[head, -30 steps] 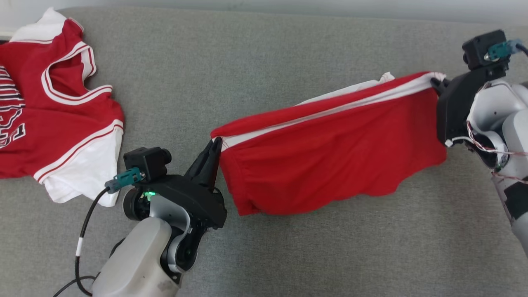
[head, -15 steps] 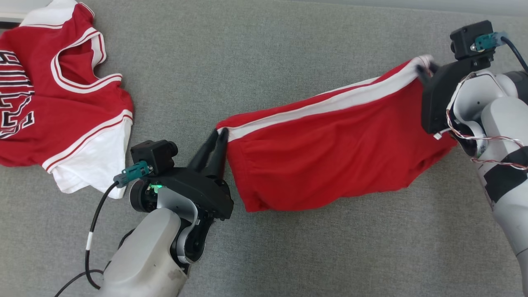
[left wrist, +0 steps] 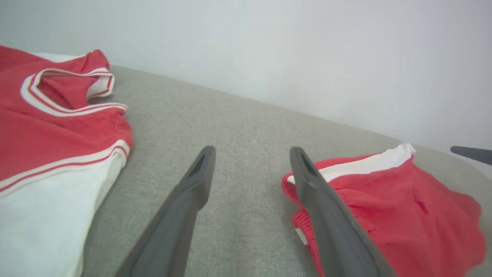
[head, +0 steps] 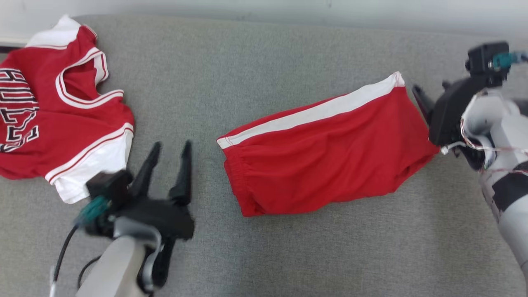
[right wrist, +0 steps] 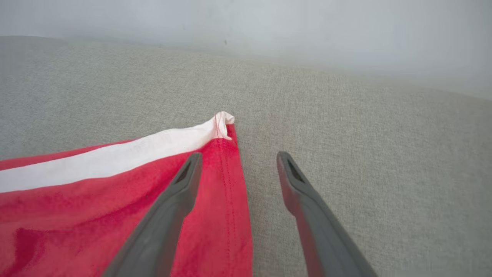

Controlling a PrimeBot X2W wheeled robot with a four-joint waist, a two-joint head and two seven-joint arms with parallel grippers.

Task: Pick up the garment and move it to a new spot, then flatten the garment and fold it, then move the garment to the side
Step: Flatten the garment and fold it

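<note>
both claws stand wide open and carry nothing. the left claw (head: 172, 143) sits just beside the shorts (head: 326, 152) at their waistband (head: 234, 165), apart from the cloth. the right claw (right wrist: 238, 154) is at the hem (right wrist: 232, 184), one finger over the hem corner; contact i cannot confirm. the shorts lie near the middle of the bench (head: 247, 62), well apart from the jersey (head: 62, 123) at far left.

i judge the move to a new spot done and flattening in hand. to do it well i would take the two stripe-side corners on their stitched edges and draw them apart until the stripe (head: 313, 115) runs straight. then i would lay down the near edge, which bulges and curls under.

material: thin red knit, limp, with gathered elastic waistband, double-stitched hem, white side stripe. the bench cover is a coarse grey weave that will likely drag on the cloth, so lift rather than slide
</note>
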